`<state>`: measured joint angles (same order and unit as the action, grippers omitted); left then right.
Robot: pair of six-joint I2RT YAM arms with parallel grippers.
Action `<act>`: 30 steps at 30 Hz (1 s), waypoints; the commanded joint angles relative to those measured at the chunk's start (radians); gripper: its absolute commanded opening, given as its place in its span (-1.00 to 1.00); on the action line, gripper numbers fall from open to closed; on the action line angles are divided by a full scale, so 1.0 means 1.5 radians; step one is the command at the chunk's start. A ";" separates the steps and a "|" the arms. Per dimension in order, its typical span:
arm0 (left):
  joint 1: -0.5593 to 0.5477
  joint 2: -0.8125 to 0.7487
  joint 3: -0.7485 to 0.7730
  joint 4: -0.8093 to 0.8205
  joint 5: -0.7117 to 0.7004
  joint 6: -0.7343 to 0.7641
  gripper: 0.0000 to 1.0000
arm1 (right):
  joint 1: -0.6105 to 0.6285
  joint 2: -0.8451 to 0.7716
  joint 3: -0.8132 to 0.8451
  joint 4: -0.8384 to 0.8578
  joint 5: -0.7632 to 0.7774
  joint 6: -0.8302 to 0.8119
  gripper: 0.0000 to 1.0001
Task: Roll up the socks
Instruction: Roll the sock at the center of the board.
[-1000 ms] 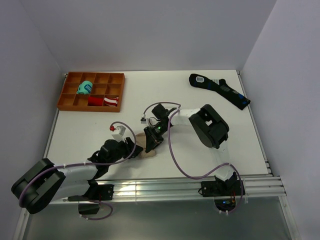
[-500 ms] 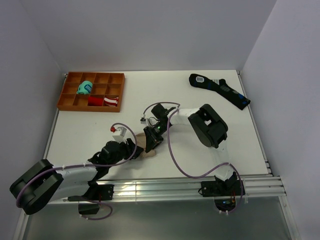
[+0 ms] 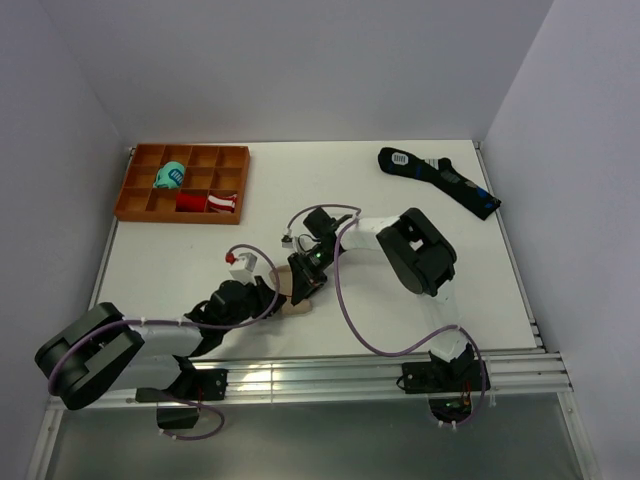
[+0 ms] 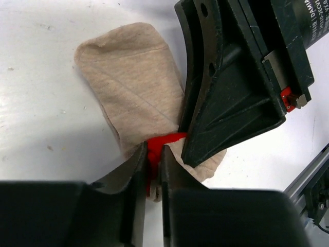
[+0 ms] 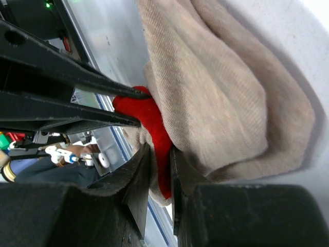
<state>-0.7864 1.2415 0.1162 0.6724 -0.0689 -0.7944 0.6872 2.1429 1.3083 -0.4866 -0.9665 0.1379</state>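
Note:
The beige socks [image 4: 134, 87] lie folded on the white table near its front edge, their red end [image 4: 163, 140] bunched at the near side. My left gripper [image 4: 151, 154] is shut on that red end, coming in from the left. From the other side my right gripper [image 5: 159, 154] is shut on the same red end [image 5: 149, 121], with the beige fabric [image 5: 216, 98] piled beside it. In the top view both grippers meet over the socks [image 3: 286, 291], which are mostly hidden under them.
An orange divided tray [image 3: 145, 202] at the back left holds a teal roll [image 3: 171, 177] and a red-and-white roll [image 3: 207, 202]. A long black sock [image 3: 438, 179] lies at the back right. The table's metal front rail [image 3: 330, 372] runs close in front of the grippers.
My left gripper has closed its jaws onto the red end of the socks. The right gripper has kept its grip and place.

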 commanded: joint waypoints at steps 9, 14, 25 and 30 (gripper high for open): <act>-0.006 0.060 0.040 -0.052 0.015 -0.054 -0.99 | -0.001 -0.033 -0.090 0.077 0.165 -0.007 -0.51; -0.006 0.061 0.061 -0.121 0.014 -0.067 -0.99 | -0.018 -0.082 -0.125 0.135 0.210 0.029 -0.35; -0.007 0.068 0.084 -0.193 0.020 -0.086 -0.99 | -0.045 -0.183 -0.177 0.241 0.361 0.108 -0.34; -0.005 0.082 0.094 -0.212 0.027 -0.089 -0.99 | -0.046 -0.223 -0.192 0.284 0.383 0.125 -0.34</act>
<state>-0.7872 1.3312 0.2623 0.5003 -0.0547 -0.9390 0.6479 1.8545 1.0340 -0.1444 -0.5419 0.3199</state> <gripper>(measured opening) 0.044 0.329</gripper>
